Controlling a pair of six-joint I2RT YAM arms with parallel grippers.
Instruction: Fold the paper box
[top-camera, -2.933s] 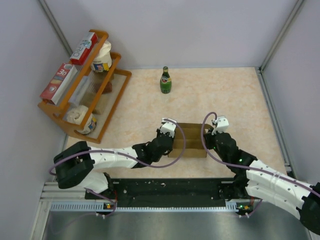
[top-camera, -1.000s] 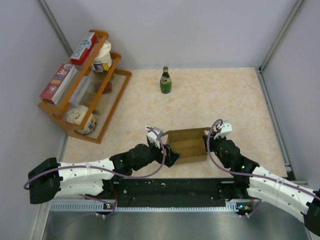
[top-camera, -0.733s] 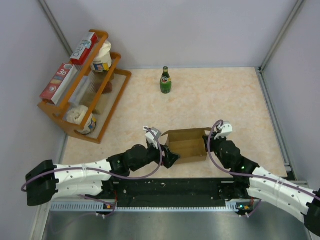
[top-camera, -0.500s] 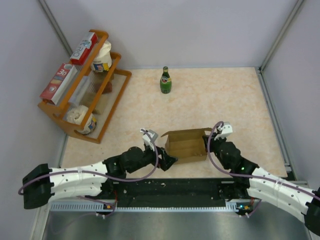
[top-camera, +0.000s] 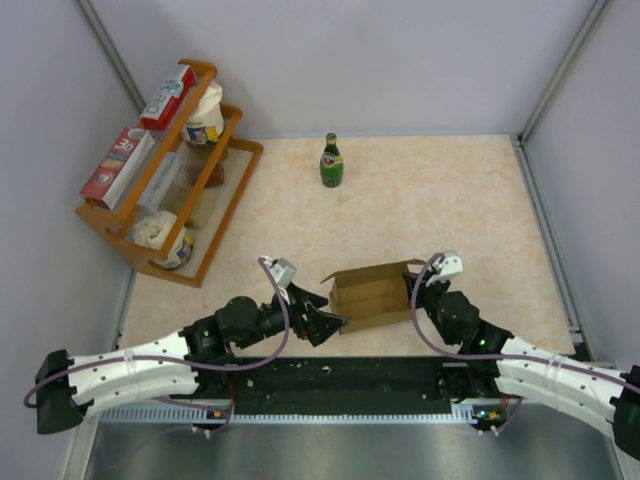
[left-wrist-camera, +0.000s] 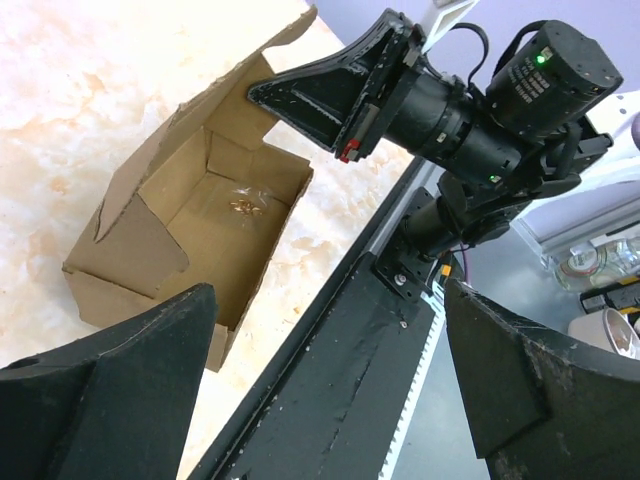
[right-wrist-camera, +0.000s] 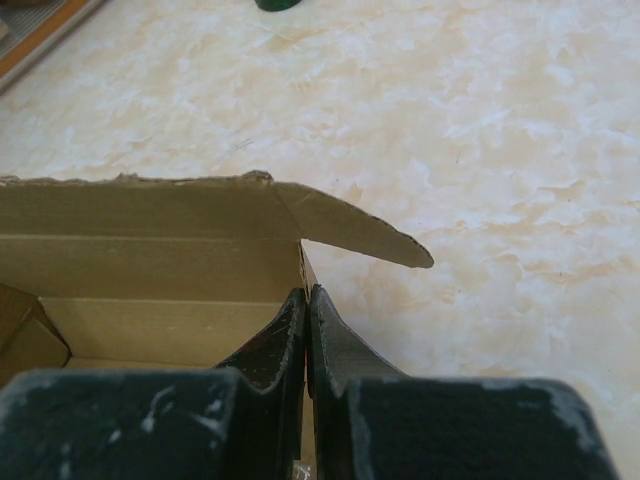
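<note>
Now | right tool (right-wrist-camera: 306, 305) pinched shut on box (top-camera: 372, 292) end wall | left tool (top-camera: 325, 323) spread wide, box mouth just ahead, untouched | advice: anchor right, tuck side flap (left-wrist-camera: 140, 245) first

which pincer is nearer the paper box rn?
Right. The right pincer is shut on the right end wall of the paper box. The left pincer is open, just off its left end.
</note>
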